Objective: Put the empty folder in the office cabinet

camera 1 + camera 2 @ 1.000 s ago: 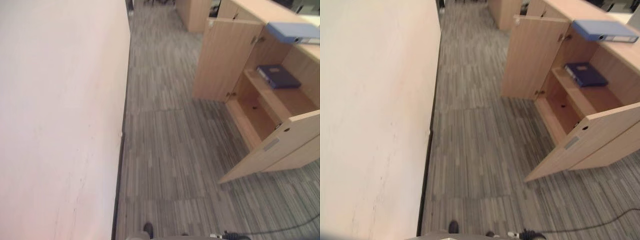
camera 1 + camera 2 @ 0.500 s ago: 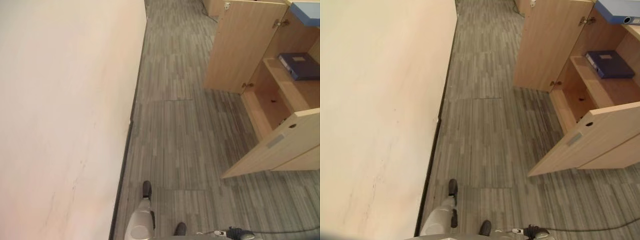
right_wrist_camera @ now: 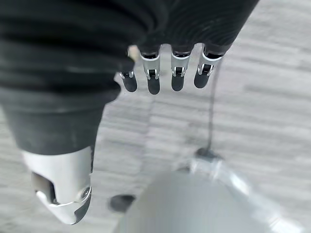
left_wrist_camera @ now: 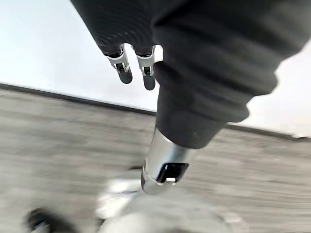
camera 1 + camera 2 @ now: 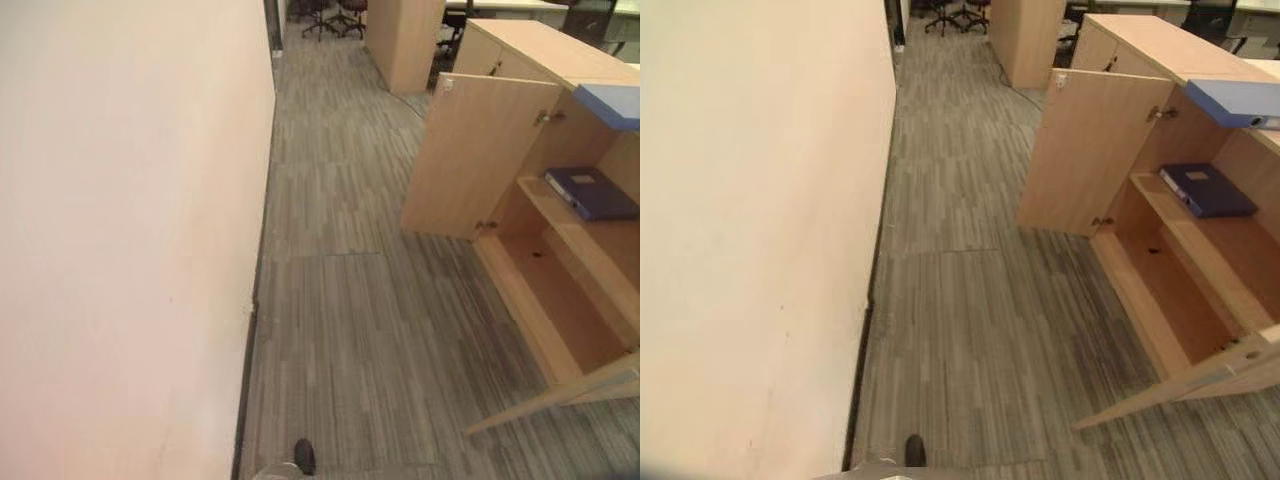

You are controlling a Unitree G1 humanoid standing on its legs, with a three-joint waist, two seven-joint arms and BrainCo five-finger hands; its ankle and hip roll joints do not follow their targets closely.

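At right in the head views, the camera has swung since 0.5 s ago: open cabinet [image 5: 1110, 150], dark folder [image 5: 1207, 189] shelved, light-blue folder [image 5: 1235, 100] on top. Left hand [image 4: 136, 63] and right hand [image 3: 165, 73] hang relaxed, empty.

Both the left hand [image 4: 194, 73] and right hand [image 3: 97, 58] hang with relaxed fingers, holding nothing.

A wall [image 5: 120, 250] bounds the left side; the carpet [image 5: 350, 330] between it and the cabinet [image 5: 1160, 200] lies open. Both cabinet doors [image 5: 1090, 150] stand swung outward into the aisle. The lower compartment [image 5: 1170, 300] is bare. A dark folder [image 5: 1208, 190] occupies part of the shelf [image 5: 1230, 240]; a blue folder [image 5: 1235, 100] lies on top.
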